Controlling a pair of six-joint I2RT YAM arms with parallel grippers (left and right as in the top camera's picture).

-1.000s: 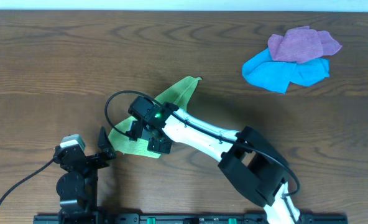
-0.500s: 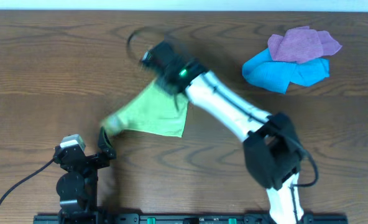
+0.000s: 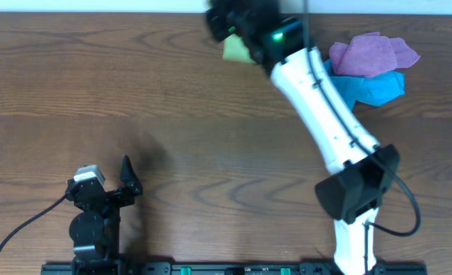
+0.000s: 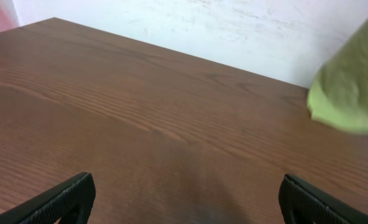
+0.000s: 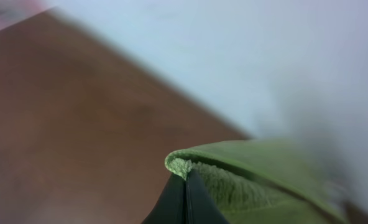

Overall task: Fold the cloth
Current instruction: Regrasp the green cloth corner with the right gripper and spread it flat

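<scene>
Green cloth (image 3: 234, 48) is hanging bunched; folding is looking wholly undone. Left claw (image 4: 187, 202) is idling wide and empty over the near bench (image 3: 96, 92); right claw (image 5: 185, 198) is pinching the cloth aloft at the far edge, beside a blue cloth (image 3: 340, 88).

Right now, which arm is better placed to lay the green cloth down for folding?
Right. The right tool is shut on the green cloth; the left tool is open, empty and far from it.

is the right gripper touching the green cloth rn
Touching. The right wrist view shows the right gripper pinched shut on a folded edge of the green cloth.
</scene>
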